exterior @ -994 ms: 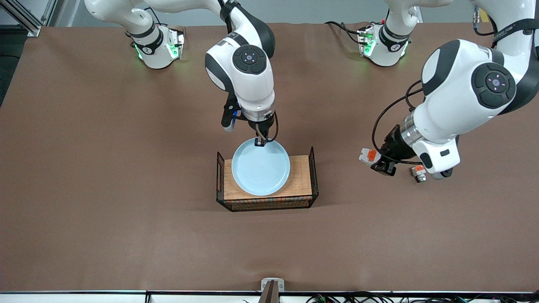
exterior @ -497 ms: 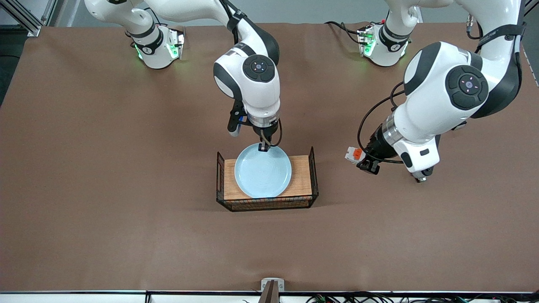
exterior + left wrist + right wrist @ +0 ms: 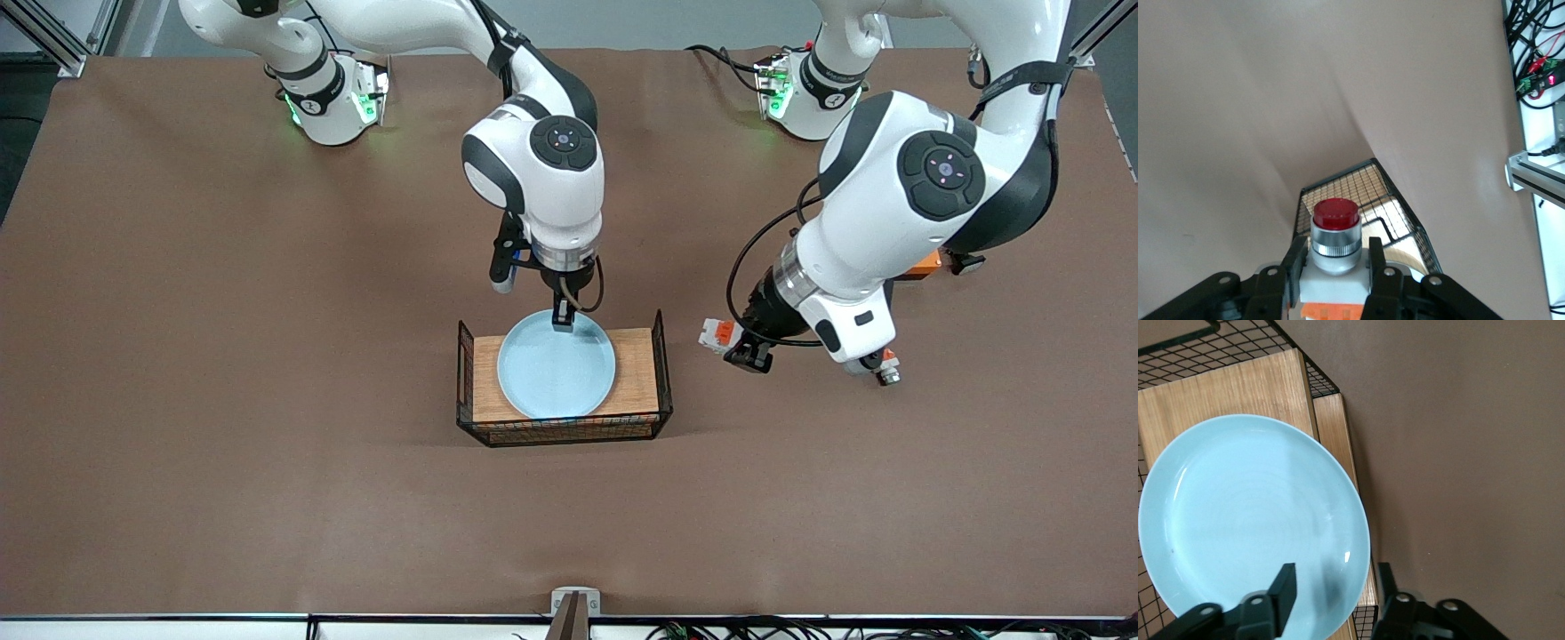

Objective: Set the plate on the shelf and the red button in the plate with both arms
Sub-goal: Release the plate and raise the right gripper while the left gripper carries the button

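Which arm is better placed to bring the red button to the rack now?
The left. Its tool is already shut on the white blocky red-tipped button, in the air beside the wooden wire-sided rack. The right tool is at the round pale blue plate.

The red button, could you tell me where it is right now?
The left claw holds the red button above the table, beside the rack, toward the left arm's end.
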Controlling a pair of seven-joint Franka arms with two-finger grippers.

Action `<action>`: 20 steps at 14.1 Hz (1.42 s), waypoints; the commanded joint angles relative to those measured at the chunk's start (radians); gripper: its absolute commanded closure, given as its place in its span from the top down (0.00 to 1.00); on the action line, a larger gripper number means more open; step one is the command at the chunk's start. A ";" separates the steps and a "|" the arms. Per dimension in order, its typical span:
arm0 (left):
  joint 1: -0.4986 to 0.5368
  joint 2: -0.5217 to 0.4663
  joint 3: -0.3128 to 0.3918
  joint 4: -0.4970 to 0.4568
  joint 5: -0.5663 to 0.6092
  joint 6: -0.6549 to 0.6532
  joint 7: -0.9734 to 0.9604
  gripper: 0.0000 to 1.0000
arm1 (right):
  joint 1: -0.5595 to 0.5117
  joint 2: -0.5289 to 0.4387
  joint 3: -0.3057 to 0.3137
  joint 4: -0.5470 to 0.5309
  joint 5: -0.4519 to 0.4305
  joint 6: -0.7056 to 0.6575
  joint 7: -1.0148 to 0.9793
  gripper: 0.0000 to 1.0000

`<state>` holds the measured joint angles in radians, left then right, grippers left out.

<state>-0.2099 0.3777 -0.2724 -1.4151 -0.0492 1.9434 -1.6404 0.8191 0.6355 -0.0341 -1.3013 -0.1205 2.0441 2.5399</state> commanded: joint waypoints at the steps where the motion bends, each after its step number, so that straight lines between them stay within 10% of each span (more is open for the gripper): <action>1: -0.017 0.020 0.001 0.027 -0.008 0.038 -0.041 0.35 | 0.009 0.020 -0.007 0.040 -0.024 -0.012 0.005 0.76; 3: -0.026 0.023 0.001 0.027 -0.008 0.064 -0.070 0.35 | 0.002 0.018 -0.004 0.062 -0.014 -0.027 0.002 1.00; 20: -0.193 0.236 0.030 0.209 0.039 0.134 -0.347 0.36 | -0.283 -0.144 -0.003 0.194 0.223 -0.588 -1.122 1.00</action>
<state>-0.3712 0.5580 -0.2647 -1.2877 -0.0312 2.0783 -1.9450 0.5995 0.5402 -0.0487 -1.0958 0.0790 1.5067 1.5777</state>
